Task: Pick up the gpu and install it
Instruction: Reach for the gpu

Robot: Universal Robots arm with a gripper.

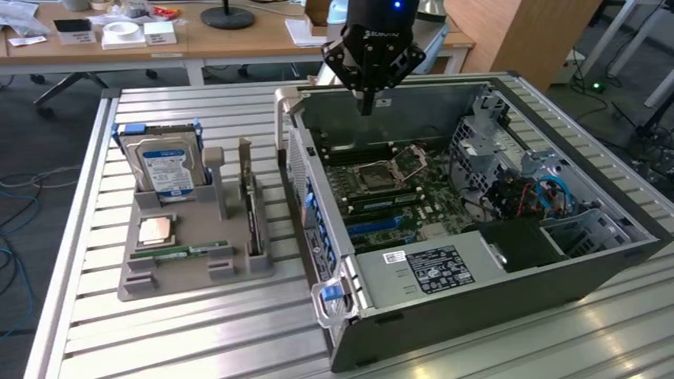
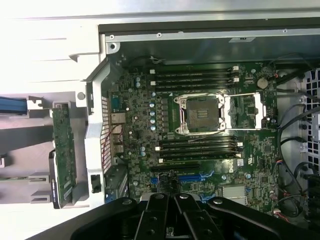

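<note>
robotics lab / tech workshop in an office-type room: slatted aluminium surface (image 1: pixel 189 332) carrying an opened pc case (image 1: pixel 495 292) with bare motherboard (image 1: pixel 411 197), grey parts holder (image 1: pixel 179 264) beside it, robot gripper (image 1: pixel 365 109) hanging over the case; behind, wooden desks (image 1: pixel 252 39) with small boxes (image 1: pixel 158 33) and a lamp base (image 1: pixel 226 16), chair legs (image 1: pixel 69 83) on castors, loose cables (image 1: pixel 21 185) on the dark floor (image 1: pixel 31 276)

A computer case (image 1: pixel 474 308) lies on the table (image 1: pixel 189 339), on the exterior view's right, with a board (image 1: pixel 421 197) flat inside it. A rack (image 1: pixel 179 278) sits just beside it, on the exterior view's left. In the rack, the hard drive (image 1: pixel 163 166) stands at the far end, the gpu (image 1: pixel 251 207) stands on edge next to the case, and a memory stick (image 1: pixel 189 251) lies at the near end.
</note>
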